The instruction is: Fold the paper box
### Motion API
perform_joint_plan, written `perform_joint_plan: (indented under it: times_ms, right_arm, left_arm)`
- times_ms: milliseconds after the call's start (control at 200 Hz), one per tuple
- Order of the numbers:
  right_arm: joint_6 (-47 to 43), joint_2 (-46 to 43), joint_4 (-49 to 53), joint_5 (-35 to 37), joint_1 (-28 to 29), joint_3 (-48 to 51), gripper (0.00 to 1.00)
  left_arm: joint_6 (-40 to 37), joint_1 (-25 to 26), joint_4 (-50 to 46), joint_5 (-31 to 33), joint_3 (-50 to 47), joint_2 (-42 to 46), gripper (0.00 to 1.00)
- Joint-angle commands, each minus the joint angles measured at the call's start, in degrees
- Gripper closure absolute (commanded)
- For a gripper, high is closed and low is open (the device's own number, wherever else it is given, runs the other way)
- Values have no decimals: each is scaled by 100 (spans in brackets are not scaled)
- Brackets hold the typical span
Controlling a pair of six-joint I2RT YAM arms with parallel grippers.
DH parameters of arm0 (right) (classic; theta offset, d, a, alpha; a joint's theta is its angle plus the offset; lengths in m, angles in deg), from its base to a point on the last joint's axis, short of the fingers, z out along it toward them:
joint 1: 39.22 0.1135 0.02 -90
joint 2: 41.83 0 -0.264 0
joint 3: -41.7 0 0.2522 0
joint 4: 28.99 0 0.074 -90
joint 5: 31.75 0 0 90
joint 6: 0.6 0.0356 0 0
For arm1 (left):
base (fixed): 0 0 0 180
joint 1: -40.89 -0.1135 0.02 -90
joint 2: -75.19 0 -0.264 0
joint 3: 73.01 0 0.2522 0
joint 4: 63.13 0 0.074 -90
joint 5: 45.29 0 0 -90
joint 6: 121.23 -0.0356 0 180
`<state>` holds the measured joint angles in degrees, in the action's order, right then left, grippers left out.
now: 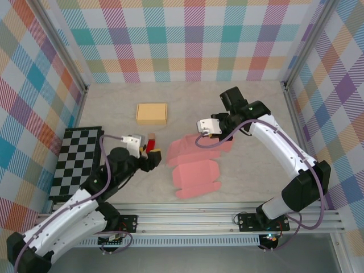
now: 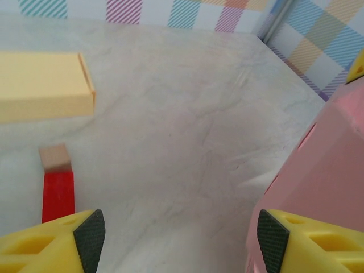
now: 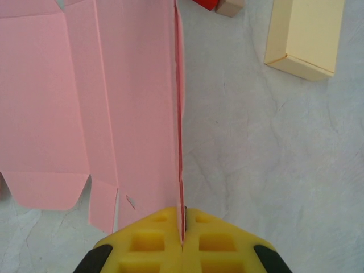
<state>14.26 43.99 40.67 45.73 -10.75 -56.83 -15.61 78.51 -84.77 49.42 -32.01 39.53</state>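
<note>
1. Mid-bench, between the two arms: a flat pink die-cut paper box (image 1: pixel 196 170), mostly unfolded, held up over the pale marbled bench (image 1: pixel 261 114).
2. Right claw (image 1: pixel 214 133): closed tight on the far right part of the pink paper box. From the right wrist camera, pinches one panel edge, which stands upright from the sheet, while the other panels and small flaps spread out to the left of that edge.
3. Left claw (image 2: pixel 179 236): open wide, with nothing between its yellow fingers (image 2: pixel 85 236). Hovers well above bare bench at the near left side of the pink sheet.
4. From the left wrist camera: a raised pink panel close against the right finger; cannot tell whether touching.
5. Small red rectangular block with a tan end (image 1: pixel 152 142): lies on the bench just beside the left claw, tan end pointing away from the arms, apart from the pink sheet.
6. Closed pale-yellow cardboard box (image 1: pixel 152 113): sits flat beyond the red block, well apart from the pink paper box.
7. Black-and-white chequered board (image 1: pixel 77 162): lies along the left edge of the bench, beside the left arm.
8. Around the bench on three sides: pastel plaid walls (image 1: pixel 193 40).
</note>
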Motion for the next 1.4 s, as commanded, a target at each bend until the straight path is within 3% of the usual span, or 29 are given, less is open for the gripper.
perform_joint_plan:
  times_ms: [0, 170, 365, 700, 1400]
  right_arm:
    - [249, -115, -174, -372, -52, 57, 100]
    - [276, -92, -121, -532, -52, 13, 100]
    - [166, -214, -47, -881, -56, 85, 100]
    - [245, -215, -113, -982, -65, 150, 100]
    - [188, -258, -268, -737, -144, 83, 100]
  left_arm:
    - [1055, -65, 27, 159, -530, 419, 28]
    - [1098, -59, 647, -148, -904, -134, 29]
    - [644, -67, 1443, -746, -621, -1113, 28]
    - [677, -55, 2418, -2022, -664, -1240, 27]
    - [818, -19, 2038, -2255, -657, -852, 26]
